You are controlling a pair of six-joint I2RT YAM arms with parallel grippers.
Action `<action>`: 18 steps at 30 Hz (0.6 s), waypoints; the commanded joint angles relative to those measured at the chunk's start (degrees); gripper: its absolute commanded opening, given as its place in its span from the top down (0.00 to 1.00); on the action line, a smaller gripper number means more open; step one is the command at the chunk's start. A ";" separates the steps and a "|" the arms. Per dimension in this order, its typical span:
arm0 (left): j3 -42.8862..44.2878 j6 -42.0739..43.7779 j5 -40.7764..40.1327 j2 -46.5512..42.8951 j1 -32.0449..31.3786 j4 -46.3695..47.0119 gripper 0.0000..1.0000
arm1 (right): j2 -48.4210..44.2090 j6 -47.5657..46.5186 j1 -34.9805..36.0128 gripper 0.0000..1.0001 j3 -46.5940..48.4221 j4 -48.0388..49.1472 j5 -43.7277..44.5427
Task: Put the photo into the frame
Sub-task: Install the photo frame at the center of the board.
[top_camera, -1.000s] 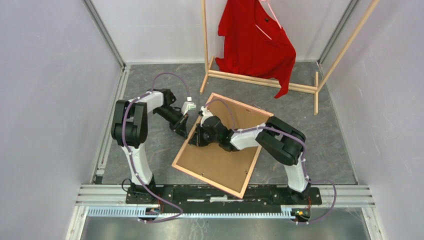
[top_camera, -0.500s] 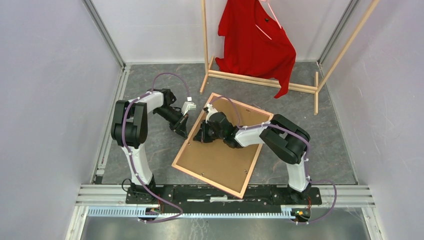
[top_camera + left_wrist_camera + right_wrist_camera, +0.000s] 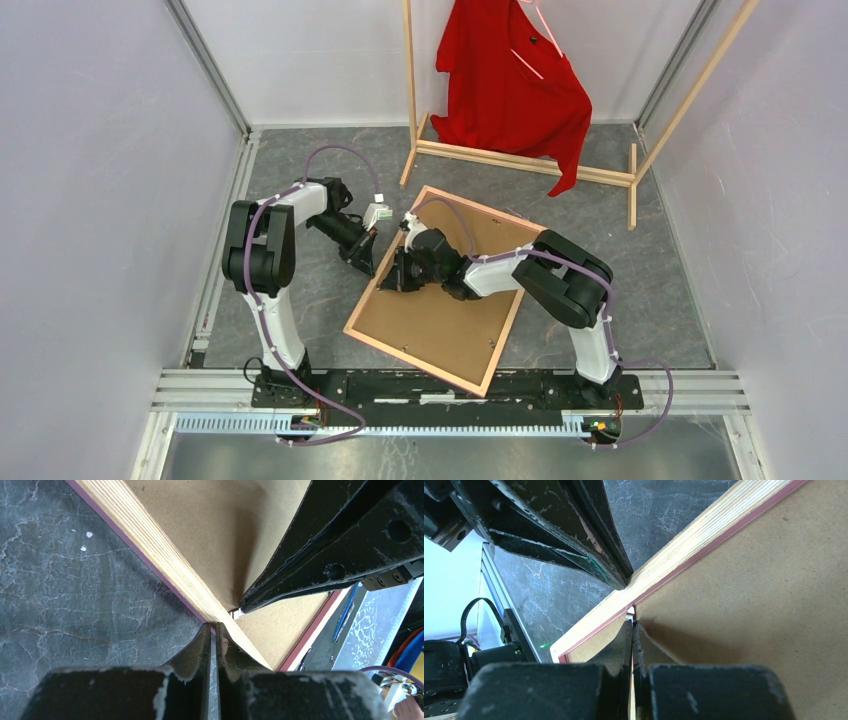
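The frame (image 3: 410,362) lies back up on the table, its light wood rail (image 3: 150,535) (image 3: 704,535) edged in pink. A brown backing board (image 3: 440,325) (image 3: 200,520) (image 3: 764,590) fills it. The photo is hidden. My left gripper (image 3: 367,268) (image 3: 212,626) is shut, with its tips against the outer side of the frame's left rail. Opposite it, my right gripper (image 3: 387,284) (image 3: 632,623) is also shut, tips down on the board's edge just inside that rail. A white speck shows at those tips; I cannot tell what it is.
A tall wooden clothes rack (image 3: 520,160) with a red shirt (image 3: 510,85) stands at the back, its foot close to the frame's far corner. Grey walls close in the left and right sides. Dark stone-patterned table surface (image 3: 300,300) shows left of the frame.
The right wrist shifted a little up and to the right over the board, then came back to the left rail. The left arm and the frame have not moved.
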 commanded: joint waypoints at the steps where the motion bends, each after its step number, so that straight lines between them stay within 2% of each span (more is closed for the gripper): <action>1: -0.92 0.02 -4.73 -0.81 -0.30 0.86 0.89 | 2.01 -0.48 0.33 1.00 1.98 -1.05 -0.14; 18: -0.94 0.26 -5.22 -1.04 -0.30 0.84 0.89 | 3.73 -0.40 0.32 1.00 3.97 -1.40 -3.01</action>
